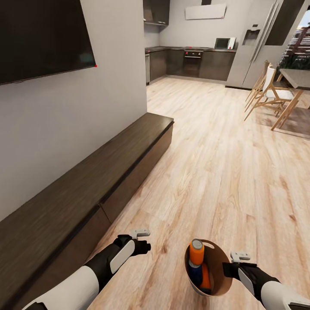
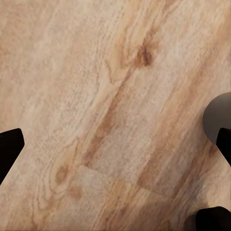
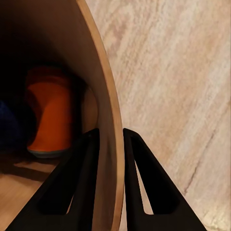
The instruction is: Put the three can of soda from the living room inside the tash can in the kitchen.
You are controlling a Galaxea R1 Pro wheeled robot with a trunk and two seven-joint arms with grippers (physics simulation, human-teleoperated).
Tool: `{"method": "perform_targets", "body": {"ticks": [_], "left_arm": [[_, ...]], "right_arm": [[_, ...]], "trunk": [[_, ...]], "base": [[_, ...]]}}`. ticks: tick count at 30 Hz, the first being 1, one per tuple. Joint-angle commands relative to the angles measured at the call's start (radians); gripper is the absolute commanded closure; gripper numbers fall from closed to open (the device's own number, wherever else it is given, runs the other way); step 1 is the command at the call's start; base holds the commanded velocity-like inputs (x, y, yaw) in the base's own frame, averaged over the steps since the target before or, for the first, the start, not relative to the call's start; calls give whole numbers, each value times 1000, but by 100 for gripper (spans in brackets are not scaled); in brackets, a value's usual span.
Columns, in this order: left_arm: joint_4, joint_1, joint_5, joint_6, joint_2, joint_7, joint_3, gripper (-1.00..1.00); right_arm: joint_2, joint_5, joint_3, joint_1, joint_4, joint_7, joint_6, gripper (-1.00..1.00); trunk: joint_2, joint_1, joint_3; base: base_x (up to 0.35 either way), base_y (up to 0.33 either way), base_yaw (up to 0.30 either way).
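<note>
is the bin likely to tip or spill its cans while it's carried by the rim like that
Probably somewhat. The right gripper pinches just one side of the bin wall, so the load likely hangs off-centre and it may swing. One orange can pokes above the rim and could topple out if it tilts. The wall looks stiff, not bending between the fingers.

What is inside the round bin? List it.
The round tan-lined bin holds two bright orange soda cans and a dark blue soda can. Its floor and the cans' lower parts are hidden in the head view.

White forearms, black wrists, each claw [image 1: 144, 241] black with grey caps.
</note>
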Motion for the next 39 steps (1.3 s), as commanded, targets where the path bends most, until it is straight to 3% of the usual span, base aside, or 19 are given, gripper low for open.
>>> {"method": "perform_targets", "body": {"ticks": [1,12,20,27,35,39], "left_arm": [[0,0,0,0,0,0,0,-100],[0,0,0,0,0,0,0,-100],[0,0,0,0,0,0,0,-100],[0,0,0,0,0,0,0,-100],[0,0,0,0,0,0,0,-100],[0,0,0,0,0,0,0,-100]], "right_arm": [[0,-7,-4,0,0,7,0,100],[0,-7,-3,0,0,7,0,100],[0,-6,-3,0,0,7,0,100],[0,-7,-3,0,0,7,0,100],[0,-7,-3,0,0,7,0,100],[0,-7,-3,-1,0,7,0,100]], "trunk": [[0,0,0],[-21,12,-9],[-77,42,-34],[-77,42,-34],[-133,73,-60],[-133,73,-60]], "base": [[0,0,0],[0,0,0],[0,0,0],[0,0,0],[0,0,0],[0,0,0]]}}
